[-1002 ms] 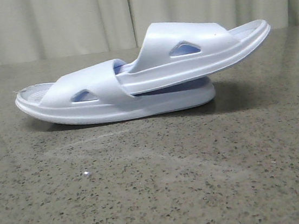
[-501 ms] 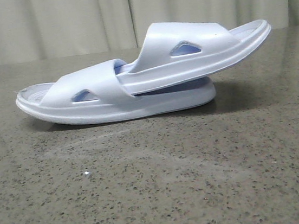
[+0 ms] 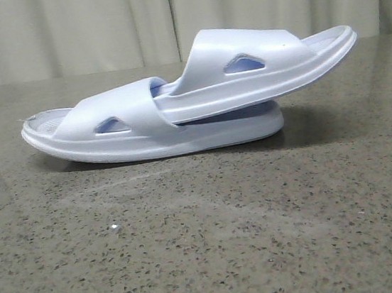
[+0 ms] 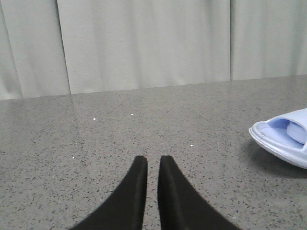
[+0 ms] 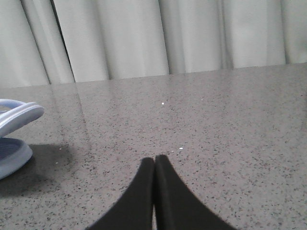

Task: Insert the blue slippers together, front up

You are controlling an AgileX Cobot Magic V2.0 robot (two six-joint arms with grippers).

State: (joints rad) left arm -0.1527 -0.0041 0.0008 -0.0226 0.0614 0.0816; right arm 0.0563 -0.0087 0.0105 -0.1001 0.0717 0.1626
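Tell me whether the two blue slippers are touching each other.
Touching. The front view shows the upper slipper with its heel end pushed under the strap of the lower slipper, its sole resting on the lower one's footbed.

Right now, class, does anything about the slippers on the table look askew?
Yes. The upper slipper is tucked under the lower slipper's strap but tilts, its far end lifted clear. Both grippers are away.

Nested blue slippers [image 3: 191, 104] blocked twelve o'clock; bench [image 3: 208, 245] lay open from three through nine.
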